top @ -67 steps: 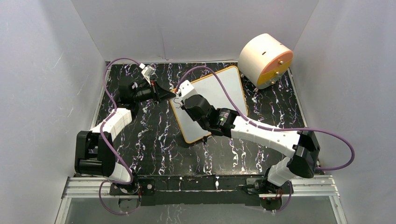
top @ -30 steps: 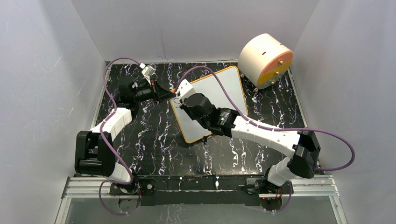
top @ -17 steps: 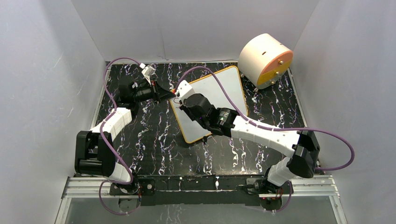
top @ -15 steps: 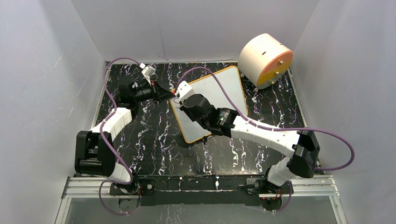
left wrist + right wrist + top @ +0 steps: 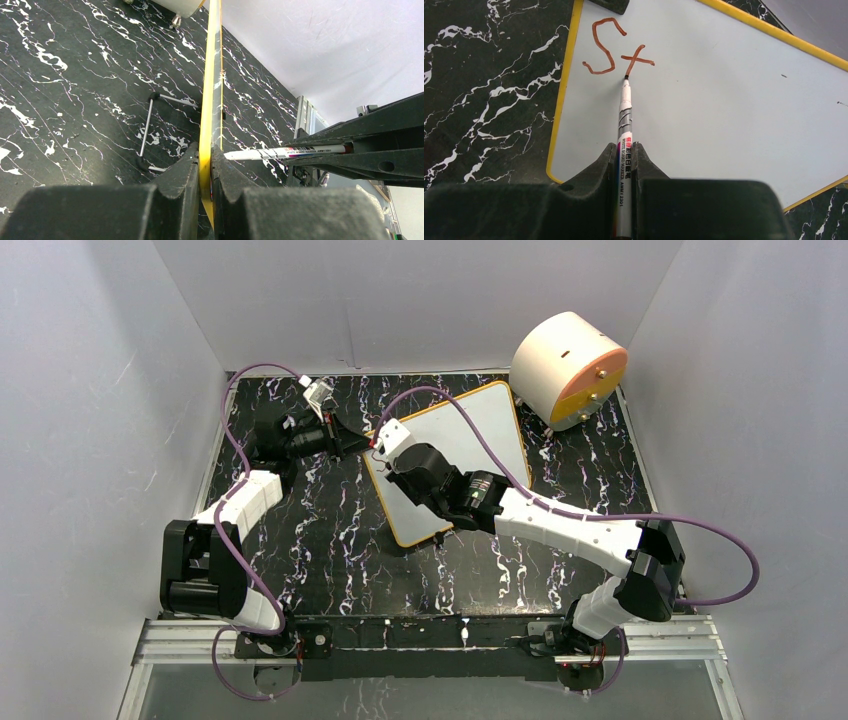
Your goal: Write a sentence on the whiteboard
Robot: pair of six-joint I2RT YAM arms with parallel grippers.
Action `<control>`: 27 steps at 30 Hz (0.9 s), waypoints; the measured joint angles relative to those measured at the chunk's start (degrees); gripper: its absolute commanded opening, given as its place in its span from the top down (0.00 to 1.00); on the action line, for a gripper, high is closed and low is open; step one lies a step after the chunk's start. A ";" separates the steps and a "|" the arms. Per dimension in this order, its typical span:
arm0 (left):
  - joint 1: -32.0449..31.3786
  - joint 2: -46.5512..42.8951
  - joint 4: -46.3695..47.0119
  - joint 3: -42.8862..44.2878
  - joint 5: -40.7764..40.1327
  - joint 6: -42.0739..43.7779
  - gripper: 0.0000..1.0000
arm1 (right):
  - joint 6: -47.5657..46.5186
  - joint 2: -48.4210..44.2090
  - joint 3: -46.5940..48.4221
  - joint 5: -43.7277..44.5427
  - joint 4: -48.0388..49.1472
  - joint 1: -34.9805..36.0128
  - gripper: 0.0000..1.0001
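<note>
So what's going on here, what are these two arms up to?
The two arms are writing on a whiteboard. The left gripper is clamped on the board's yellow edge, apparently steadying it. The right gripper holds a marker with its tip on the white surface. Of the sentence, only "St" is written, in reddish-brown, near one corner.

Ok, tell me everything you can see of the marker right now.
Slim whiteboard marker: white-and-silver barrel with black print and a coloured band, dark tip, uncapped. The right pincer is shut on its barrel. Its tip touches the whiteboard at the foot of the t in the reddish-brown "St". Its rear end is hidden between the fingers.
</note>
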 measured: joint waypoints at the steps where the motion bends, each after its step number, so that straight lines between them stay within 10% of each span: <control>1: 0.00 0.02 0.00 0.02 0.00 0.00 1.00 | 0.02 0.00 0.00 -0.07 -0.31 0.00 1.00; 27: -0.04 0.20 -0.37 0.28 0.04 0.13 1.00 | 0.15 0.28 0.55 0.31 -2.95 0.09 1.00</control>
